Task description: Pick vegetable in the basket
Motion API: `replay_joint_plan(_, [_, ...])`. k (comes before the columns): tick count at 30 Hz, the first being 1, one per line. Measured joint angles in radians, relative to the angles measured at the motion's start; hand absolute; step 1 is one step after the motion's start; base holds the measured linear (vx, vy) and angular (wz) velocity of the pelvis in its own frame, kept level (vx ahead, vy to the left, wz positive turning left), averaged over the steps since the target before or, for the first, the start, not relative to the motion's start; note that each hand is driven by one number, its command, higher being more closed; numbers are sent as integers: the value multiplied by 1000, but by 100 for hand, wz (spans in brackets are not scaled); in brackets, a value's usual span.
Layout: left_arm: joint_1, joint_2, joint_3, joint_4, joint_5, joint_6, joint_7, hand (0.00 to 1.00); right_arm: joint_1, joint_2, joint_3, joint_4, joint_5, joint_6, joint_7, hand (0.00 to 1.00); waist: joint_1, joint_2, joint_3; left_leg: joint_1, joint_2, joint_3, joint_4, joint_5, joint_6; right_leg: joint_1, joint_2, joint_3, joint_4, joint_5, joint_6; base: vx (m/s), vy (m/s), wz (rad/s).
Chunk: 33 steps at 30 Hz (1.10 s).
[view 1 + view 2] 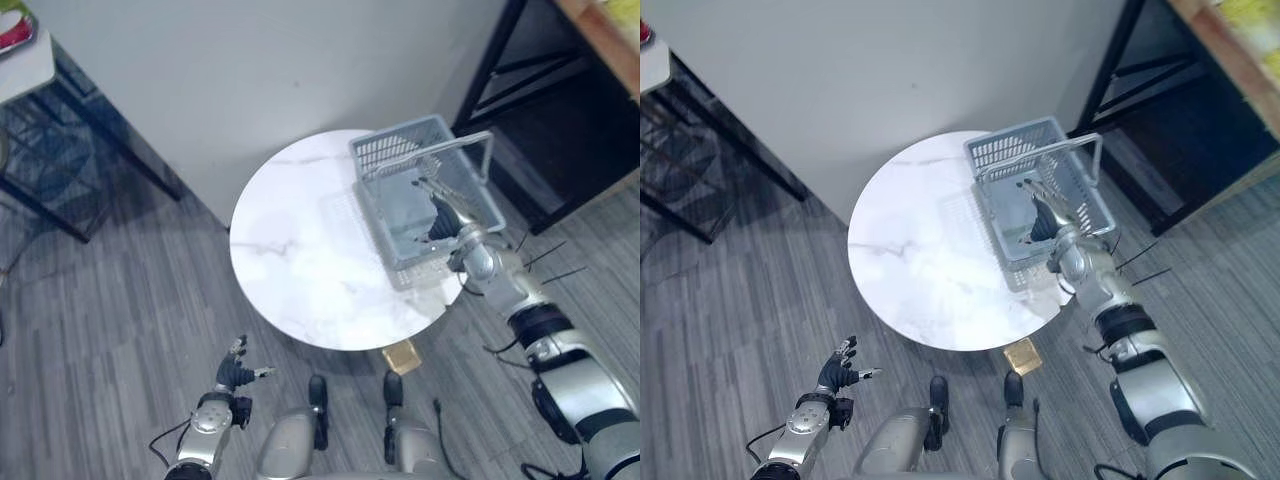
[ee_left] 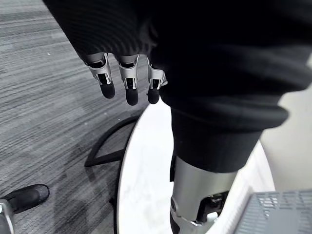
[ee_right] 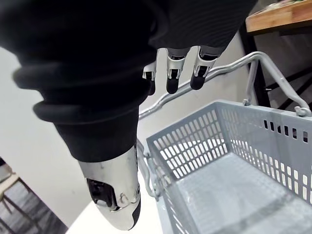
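Right hand [image 1: 447, 215], fingers straight and holding nothing, hovers over the grey basket [image 3: 190, 146], fingertips near its raised handle [image 3: 234, 66]. The basket floor beneath it lies bare. The basket looks light, stiff plastic; the handle's middle seems the best hold. Left hand [image 1: 237, 372] hangs relaxed, well apart.

Silver-grey arms [image 1: 590, 392], dark ribbed wrist covers [image 3: 87, 63], dark-tipped silver fingers [image 2: 129, 90]

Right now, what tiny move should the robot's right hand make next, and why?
Probably the right hand should curl its straight fingers round the raised handle of the basket: they sit right beside it, and the basket floor in view holds no vegetable. The left hand hangs low, open.
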Motion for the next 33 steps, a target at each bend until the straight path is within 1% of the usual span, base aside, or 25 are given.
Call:
replay_joint_plan(1, [-7,0,-3,-1,-9,-1,7,0,-46,-20,2,22,-31,8,-7,0,3,1,14,0,-4,-10,-36,26,0,-8,-3,-13,-7,7,-3,-16,-9,31])
replay_joint_plan(2, [-8,0,-4,-1,-11,-1,9,0,-53,-23,2,25,-35,10,-9,0,4,2,15,-1,-4,-12,-42,30,0,-10,-4,-15,-8,7,-4,-5,-19,28])
replay_joint_plan(3, [-17,0,-8,-1,-17,-1,17,0,-105,-34,5,47,-58,22,-24,0,5,3,28,-1,-7,-26,-79,55,-3,-17,-4,-29,-16,13,-9,2,-10,18])
replay_joint_plan(4, [-19,0,-9,-2,-23,-2,18,0,-131,-34,10,63,-76,26,-32,0,5,3,33,-1,-7,-31,-90,64,-4,-19,-4,-32,-20,15,-11,15,-19,26])
replay_joint_plan(5, [-29,-1,-16,-2,-40,-3,20,0,-184,-44,27,101,-115,40,-47,0,10,8,42,-3,-6,-43,-110,80,-10,-25,-4,-44,-21,15,-11,18,-12,15])
replay_joint_plan(6, [-36,-2,-23,-2,-43,-3,20,0,-201,-53,34,115,-124,43,-50,0,19,10,43,-3,-6,-47,-121,87,-9,-29,-4,-47,-21,15,-11,29,-20,20])
replay_joint_plan(7, [-52,-4,-35,-4,-45,-4,21,0,-235,-78,41,143,-146,46,-60,0,28,19,48,-4,-5,-56,-138,101,-13,-32,-3,-56,-24,15,-11,22,-19,28])
replay_joint_plan(8, [-62,-11,-39,-12,-53,-4,23,0,-262,-99,42,147,-162,62,-69,0,28,31,55,-8,-5,-71,-155,115,-14,-33,-3,-75,-30,15,-11,23,-22,31])
replay_joint_plan(10, [-63,-21,-40,-21,-55,-6,34,0,-295,-118,41,150,-172,85,-88,0,28,44,61,-8,-4,-88,-186,135,-17,-36,-2,-92,-37,16,-13,22,-12,27])
replay_joint_plan(13, [-64,-30,-40,-21,-62,-5,43,0,-343,-132,35,172,-189,119,-122,0,38,48,63,-21,-3,-99,-207,149,-23,-55,1,-100,-37,16,-13,25,1,9])
replay_joint_plan(15, [-65,-35,-40,-24,-63,-5,45,0,-349,-141,24,185,-189,133,-134,0,52,49,63,-21,-3,-100,-208,150,-23,-55,2,-101,-37,14,-15,30,6,5])
replay_joint_plan(16, [-65,-39,-40,-23,-64,-5,52,0,-358,-141,22,188,-189,139,-134,0,53,53,65,-22,-4,-106,-210,151,-24,-55,3,-107,-36,13,-17,30,7,11])
replay_joint_plan(19, [-65,-41,-41,-32,-81,-5,58,0,-400,-140,25,216,-188,142,-132,0,53,66,72,-30,-6,-118,-225,165,-22,-64,3,-121,-34,12,-18,13,7,14])
replay_joint_plan(21, [-65,-41,-43,-42,-82,-5,58,0,-417,-140,31,245,-187,143,-126,0,60,76,76,-35,-6,-128,-225,168,-25,-65,3,-130,-33,11,-19,8,5,12])
replay_joint_plan(23, [-66,-41,-47,-42,-83,-5,58,0,-424,-139,46,274,-187,141,-110,0,80,89,82,-38,-4,-136,-225,169,-27,-66,3,-135,-31,9,-22,9,-3,9])
replay_joint_plan(24, [-66,-41,-49,-43,-83,-5,57,0,-425,-139,48,281,-187,140,-104,0,83,92,83,-39,-4,-140,-225,170,-29,-66,3,-139,-31,9,-22,10,-7,15])
replay_joint_plan(25, [-66,-41,-50,-46,-83,-5,57,0,-426,-138,52,300,-187,131,-95,100,84,98,87,-46,-3,-151,-225,174,-33,-67,3,-150,-31,8,-23,5,-12,21])
replay_joint_plan(26, [-66,-40,-49,-55,-91,-5,57,0,-426,-138,52,320,-187,130,-77,100,86,101,88,-57,-3,-160,-225,176,-37,-75,3,-158,-31,7,-23,2,-12,20])
replay_joint_plan(30, [-65,-41,-49,-67,-103,-4,55,0,-436,-141,51,341,-187,132,-45,100,100,101,88,-68,-2,-164,-225,182,-39,-90,3,-161,-23,6,-26,0,-5,4])
replay_joint_plan(33, [-66,-41,-49,-85,-103,-5,51,0,-436,-140,51,341,-180,130,-35,100,101,101,88,-69,-2,-162,-225,182,-39,-97,3,-157,-13,3,-28,-1,1,-1])
